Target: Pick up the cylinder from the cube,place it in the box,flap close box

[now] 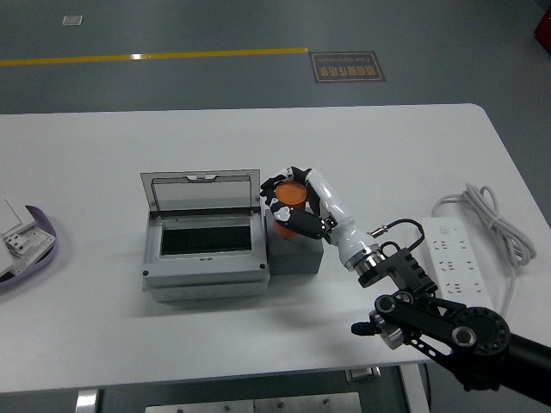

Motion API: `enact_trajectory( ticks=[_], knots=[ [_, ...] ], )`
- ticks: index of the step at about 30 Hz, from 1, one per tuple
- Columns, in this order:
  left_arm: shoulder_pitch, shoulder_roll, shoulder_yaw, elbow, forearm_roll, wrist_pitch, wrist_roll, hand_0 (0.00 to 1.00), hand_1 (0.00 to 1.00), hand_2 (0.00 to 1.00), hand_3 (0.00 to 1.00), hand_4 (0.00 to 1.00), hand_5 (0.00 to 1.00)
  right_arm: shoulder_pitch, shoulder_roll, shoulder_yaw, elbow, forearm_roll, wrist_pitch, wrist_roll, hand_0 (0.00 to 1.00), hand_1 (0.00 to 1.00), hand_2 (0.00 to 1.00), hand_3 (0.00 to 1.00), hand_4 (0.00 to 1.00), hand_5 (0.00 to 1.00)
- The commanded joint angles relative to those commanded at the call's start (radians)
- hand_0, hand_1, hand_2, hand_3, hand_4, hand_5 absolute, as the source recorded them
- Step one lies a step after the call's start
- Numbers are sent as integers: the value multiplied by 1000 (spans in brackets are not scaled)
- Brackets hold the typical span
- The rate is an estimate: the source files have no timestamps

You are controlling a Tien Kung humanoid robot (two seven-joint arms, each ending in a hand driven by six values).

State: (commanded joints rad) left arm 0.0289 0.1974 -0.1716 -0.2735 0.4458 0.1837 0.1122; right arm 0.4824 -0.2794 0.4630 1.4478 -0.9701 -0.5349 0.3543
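Cylinder (291,194), the orange one, is sitting on top of the dark grey cube (298,249), and the right hand (297,205) is wrapped around it, white and black fingers (303,223) curled on both sides of it. Looks like a grasp, though I can't tell if it's lifted clear of the cube or still resting on it.

What worries me: the open grey box (205,243) is right beside the hand on its far-from-the-wrist side, touching or nearly touching the cube, and its clear lid (200,190) stands up just past the fingertips. Swing sideways too low and the fingers or the cylinder will likely clip the box wall or that lid, maybe knocking it shut early. The grip also seems to be mostly fingertips, so a quick move could let the cylinder slip out. Dragging instead of lifting could shove the cube along the counter (405,155) too.

Left hand isn't in view.
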Motion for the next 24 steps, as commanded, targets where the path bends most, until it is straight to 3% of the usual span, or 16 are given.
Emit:
enact_trajectory(
  ticks=[6, 11, 12, 23, 24],
  knots=[
    [0, 0, -1, 0, 1, 0, 0, 512, 559, 560, 604, 721, 174, 47, 19, -30, 80, -108, -15, -99, 306, 320, 309, 261, 2, 2],
    [1, 2, -3, -1, 4, -1, 2, 512, 559, 560, 604, 721, 174, 129, 63, -80, 98, -254, 16, -231, 306, 320, 309, 261, 2, 2],
    [1, 2, -3, -1, 5, -1, 2, 512, 560, 560, 604, 721, 173, 146, 74, -92, 95, -292, 31, -266, 214, 300, 310, 262, 2, 2],
    [-2, 7, -12, -2, 17, -3, 7, 512, 560, 561, 605, 720, 174, 278, 167, -199, 12, -699, 259, -644, 177, 303, 316, 269, 2, 2],
    [-3, 7, -13, -2, 19, -3, 8, 512, 561, 560, 604, 721, 173, 284, 171, -204, 4, -737, 276, -676, 203, 327, 355, 302, 2, 2]
  ],
)
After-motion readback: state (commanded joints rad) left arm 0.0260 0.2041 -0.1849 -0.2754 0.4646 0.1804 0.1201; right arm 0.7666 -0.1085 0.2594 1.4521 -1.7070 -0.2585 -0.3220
